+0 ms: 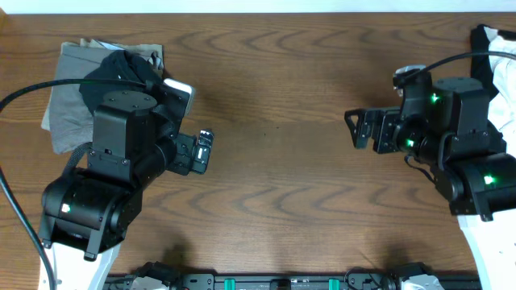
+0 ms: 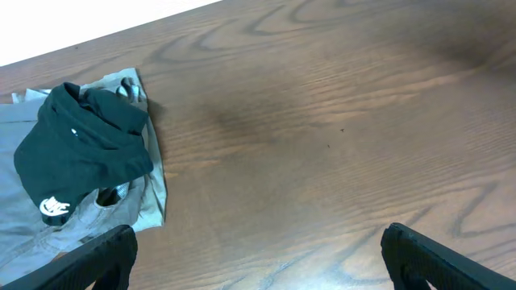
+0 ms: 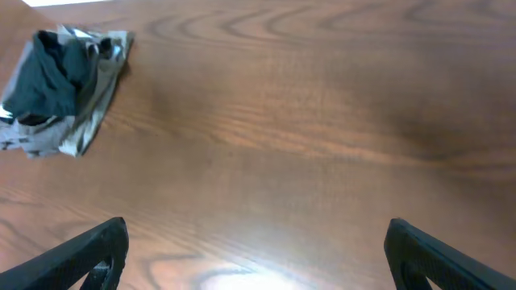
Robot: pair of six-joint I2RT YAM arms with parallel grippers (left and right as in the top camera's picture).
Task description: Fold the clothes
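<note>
The clothes lie in two places. At the far left, a black garment (image 1: 121, 68) is bunched on folded grey shorts (image 1: 68, 93); the left wrist view shows the black garment (image 2: 81, 149) with a white logo, lying on the grey shorts (image 2: 149, 201). The right wrist view shows this pile (image 3: 56, 68) far off at upper left. Black-and-white garments (image 1: 496, 48) lie at the far right edge, partly behind the right arm. My left gripper (image 1: 206, 151) (image 2: 258, 262) is open over bare wood, right of the pile. My right gripper (image 1: 353, 130) (image 3: 256, 254) is open and empty, facing the table's middle.
The wooden table (image 1: 274, 80) stretches between the two grippers. A black cable (image 1: 24, 93) loops over the left side beside the grey shorts, and another cable (image 1: 468, 55) runs to the right arm. The table's far edge meets a white wall.
</note>
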